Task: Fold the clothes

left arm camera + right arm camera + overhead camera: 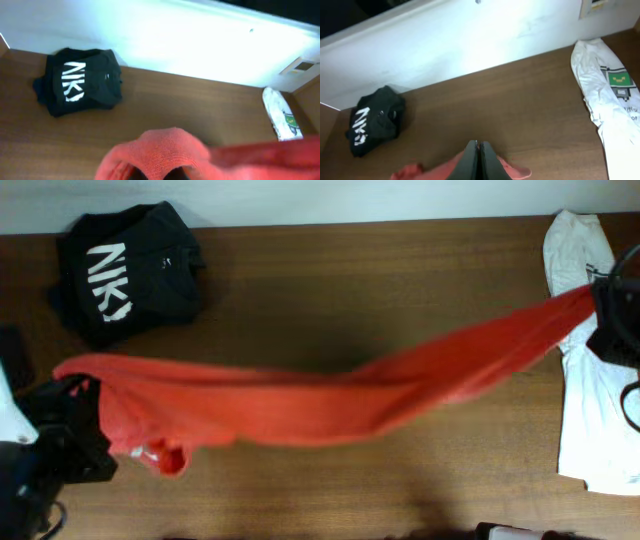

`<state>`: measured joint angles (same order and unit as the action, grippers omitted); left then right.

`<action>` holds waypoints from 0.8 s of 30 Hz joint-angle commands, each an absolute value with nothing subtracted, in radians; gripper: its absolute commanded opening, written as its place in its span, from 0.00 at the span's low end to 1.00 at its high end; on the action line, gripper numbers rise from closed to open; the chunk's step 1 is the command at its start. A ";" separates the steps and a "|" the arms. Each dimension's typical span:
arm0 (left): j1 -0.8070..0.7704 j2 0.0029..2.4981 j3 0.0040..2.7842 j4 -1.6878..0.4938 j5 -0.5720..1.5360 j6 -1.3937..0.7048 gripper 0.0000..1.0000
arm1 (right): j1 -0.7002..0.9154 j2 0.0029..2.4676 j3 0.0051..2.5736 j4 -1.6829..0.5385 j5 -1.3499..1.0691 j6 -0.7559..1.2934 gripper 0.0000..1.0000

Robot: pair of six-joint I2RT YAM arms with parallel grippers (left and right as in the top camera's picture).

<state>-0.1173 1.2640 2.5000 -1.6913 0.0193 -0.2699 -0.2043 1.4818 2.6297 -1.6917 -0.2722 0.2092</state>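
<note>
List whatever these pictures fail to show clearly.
Red T-shirt: overhead, blurred; chest lettering not visible.
Left claw: left wrist view, fingertips buried under the shirt's cloth.
White garment: overhead, cut off by the right edge, partly behind the right arm.
Black garment: white lettering broken by folds in every view.

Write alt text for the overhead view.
An orange-red T-shirt stretches across the wooden table, gripped by the left gripper at lower left and the right gripper at the right edge. A black garment with white lettering lies upper left, a white garment far right.
</note>
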 commanded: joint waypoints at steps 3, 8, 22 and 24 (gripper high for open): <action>-0.114 1.566 2.490 -1.632 -0.089 -0.275 0.01 | -0.210 1.663 2.627 -1.595 -0.277 0.212 0.04; -0.062 1.920 2.490 -1.283 -0.094 -0.248 0.01 | -0.209 1.928 2.628 -1.367 -0.282 0.231 0.04; -0.064 1.980 2.955 -1.569 -0.036 -0.188 0.01 | -0.384 1.944 2.869 -1.616 -0.479 0.104 0.21; -0.072 2.079 2.793 -1.688 0.069 -0.175 0.01 | -0.283 1.983 2.700 -1.699 -0.396 0.030 0.17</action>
